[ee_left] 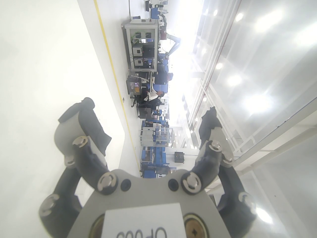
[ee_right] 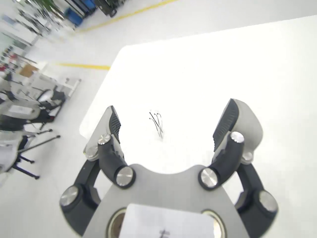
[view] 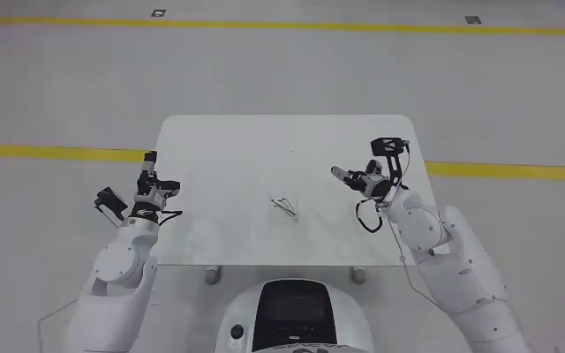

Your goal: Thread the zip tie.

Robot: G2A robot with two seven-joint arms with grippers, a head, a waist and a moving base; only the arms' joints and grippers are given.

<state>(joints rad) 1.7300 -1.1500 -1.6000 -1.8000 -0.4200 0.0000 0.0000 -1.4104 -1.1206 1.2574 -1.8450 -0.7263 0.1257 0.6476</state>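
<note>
A small bundle of thin black zip ties (view: 283, 208) lies on the white table (view: 221, 150), near its front middle. In the right wrist view the zip ties (ee_right: 156, 123) lie well ahead of my right gripper (ee_right: 173, 115), which is open and holds nothing. From above, my right gripper (view: 337, 171) hovers over the table's right side, pointing toward the ties. My left gripper (view: 149, 160) is at the table's left edge, away from the ties. In the left wrist view the left gripper (ee_left: 148, 110) stands open and empty beside the table edge.
Yellow floor lines (view: 282, 26) run behind and beside the table. Workstations and chairs (ee_right: 29, 110) stand on the floor off the table's side. The table's far half is bare white surface.
</note>
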